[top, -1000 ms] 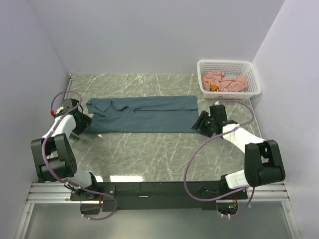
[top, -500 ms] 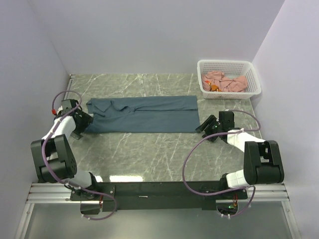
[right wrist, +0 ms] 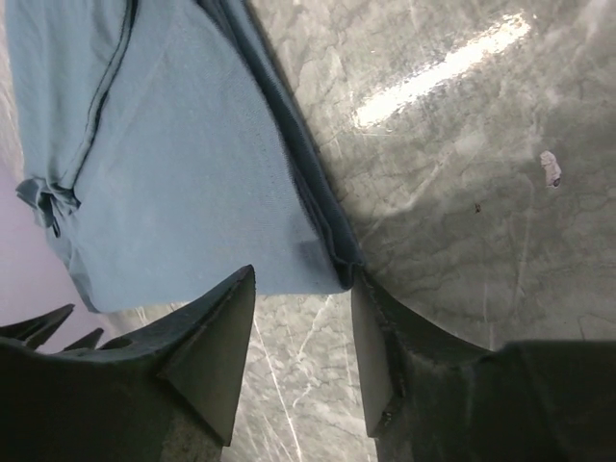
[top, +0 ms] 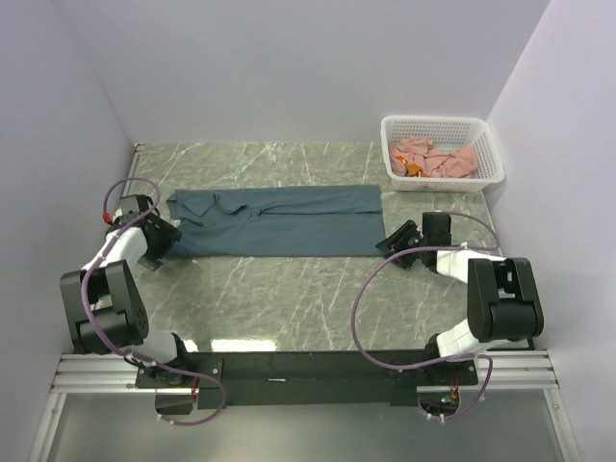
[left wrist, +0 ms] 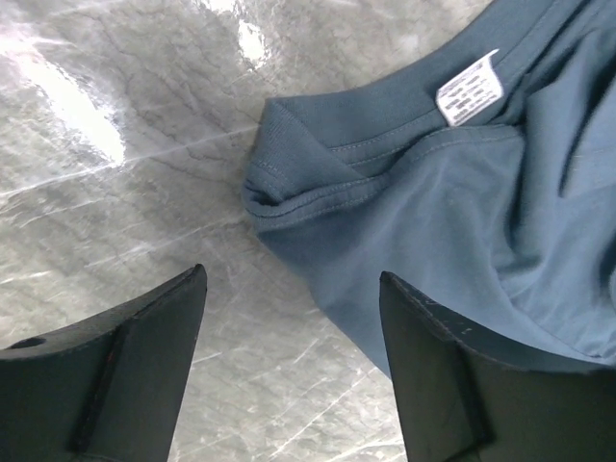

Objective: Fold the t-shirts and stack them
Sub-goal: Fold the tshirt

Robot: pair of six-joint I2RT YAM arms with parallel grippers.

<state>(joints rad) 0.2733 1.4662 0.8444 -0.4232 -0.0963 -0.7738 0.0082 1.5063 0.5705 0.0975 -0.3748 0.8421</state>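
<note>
The dark slate-blue t-shirt lies folded into a long flat band across the marble table. Its collar end with a white label shows in the left wrist view; its hem corner shows in the right wrist view. My left gripper is open just off the shirt's near-left corner, and in its wrist view nothing is between the jaws. My right gripper is open at the near-right hem corner; in its wrist view the cloth edge touches one finger. Salmon-pink t-shirts lie crumpled in the basket.
The white lattice basket stands at the table's back right corner. Walls close in the left, back and right sides. Bare marble stretches between the shirt and the arm bases.
My right gripper has dropped lower and drawn back toward the shirt's near-right hem corner. My left gripper has shifted slightly at the shirt's left end. The shirt has not moved.
</note>
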